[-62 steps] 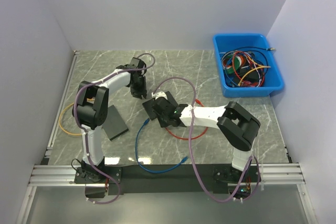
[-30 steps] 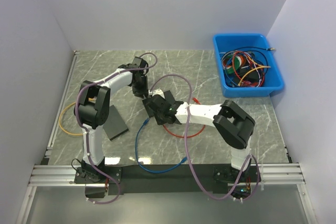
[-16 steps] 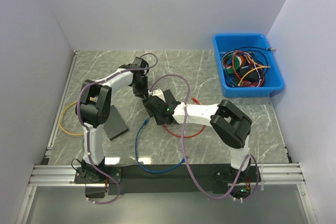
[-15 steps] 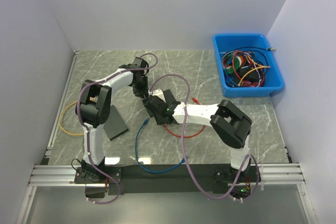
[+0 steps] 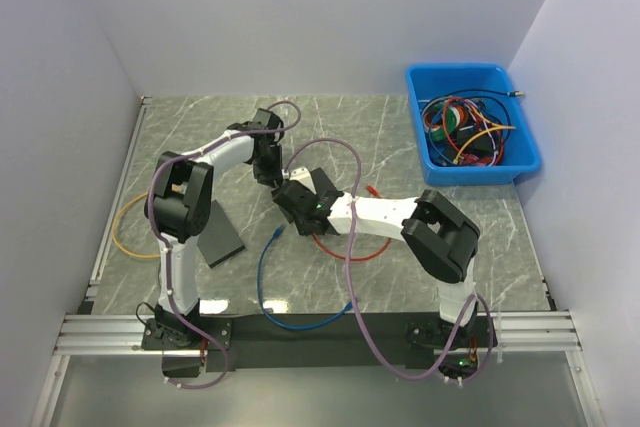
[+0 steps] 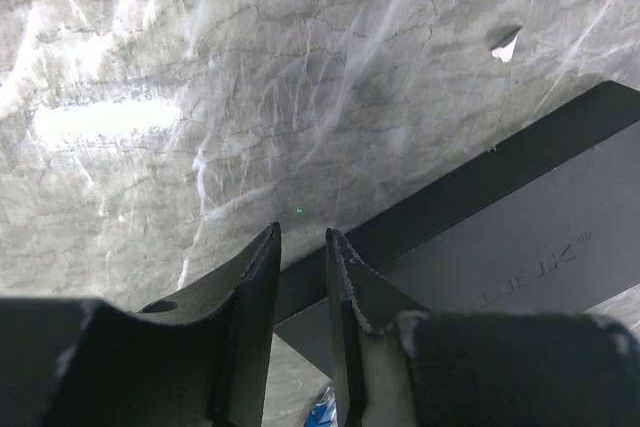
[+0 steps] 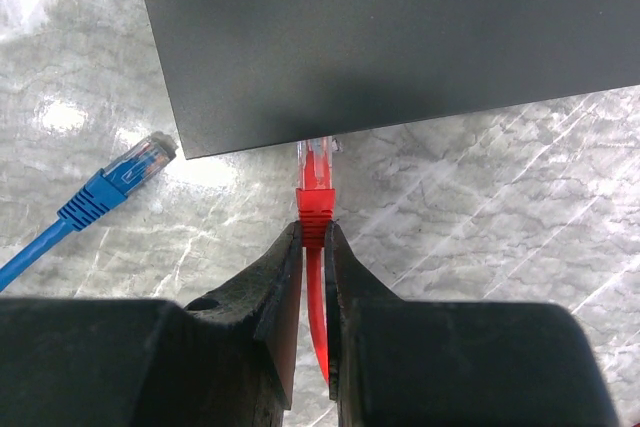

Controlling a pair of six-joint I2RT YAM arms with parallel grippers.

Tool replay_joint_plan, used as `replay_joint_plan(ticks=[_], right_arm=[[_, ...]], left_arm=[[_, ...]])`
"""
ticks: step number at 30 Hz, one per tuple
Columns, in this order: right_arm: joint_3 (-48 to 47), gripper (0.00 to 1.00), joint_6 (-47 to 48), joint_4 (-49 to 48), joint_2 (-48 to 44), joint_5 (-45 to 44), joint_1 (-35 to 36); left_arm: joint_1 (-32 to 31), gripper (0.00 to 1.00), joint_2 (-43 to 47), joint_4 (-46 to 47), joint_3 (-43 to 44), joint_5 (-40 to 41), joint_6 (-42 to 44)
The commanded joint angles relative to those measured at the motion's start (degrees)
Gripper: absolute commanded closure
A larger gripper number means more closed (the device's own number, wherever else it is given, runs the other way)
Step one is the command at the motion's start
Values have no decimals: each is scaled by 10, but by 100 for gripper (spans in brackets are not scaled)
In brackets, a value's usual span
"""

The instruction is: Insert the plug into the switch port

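The black switch (image 7: 380,37) lies on the marble table and also shows in the top view (image 5: 287,196) and the left wrist view (image 6: 520,237). My right gripper (image 7: 313,232) is shut on the red boot of the red plug (image 7: 316,187). The plug's clear tip touches the switch's near edge. I cannot see a port. My left gripper (image 6: 303,237) is nearly closed with a narrow gap and holds nothing. Its fingertips (image 6: 342,257) sit over the switch's corner. In the top view both grippers meet at the switch, the left (image 5: 270,175) behind it and the right (image 5: 300,209) in front.
A blue cable's plug (image 7: 125,177) lies loose left of the red plug, and its cable (image 5: 262,277) runs to the near edge. A red cable loop (image 5: 350,250), a black plate (image 5: 218,232), a yellow cable (image 5: 125,237) and a blue bin (image 5: 475,175) of cables sit around.
My right gripper has moved slightly away from the base with the red plug, still at the switch. The left gripper has shifted slightly toward the switch.
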State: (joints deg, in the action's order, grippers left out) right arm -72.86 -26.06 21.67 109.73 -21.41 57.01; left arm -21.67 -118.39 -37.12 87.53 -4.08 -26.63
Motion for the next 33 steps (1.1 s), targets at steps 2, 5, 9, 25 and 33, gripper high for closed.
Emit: replay_joint_plan(ticks=[2,5,9,25,33], right_arm=[[-25,100,2,-57,-23,-36,3],[-19,100,9,-73,-16,-36,3],[21,100,34,-133,-22,-35,2],[120,100,110,-284,-94,-20,3],[109,100,127,-296,-75,-6,2]], left_arm=[[-7,69,-9,-26,15,-34,3],[-7,69,-8,-26,14,-35,4],[-7,69,-12,-26,15,-39,4],[-7,69,-13,-29,16,-44,8],[-7,69,-13,-29,16,-47,9]])
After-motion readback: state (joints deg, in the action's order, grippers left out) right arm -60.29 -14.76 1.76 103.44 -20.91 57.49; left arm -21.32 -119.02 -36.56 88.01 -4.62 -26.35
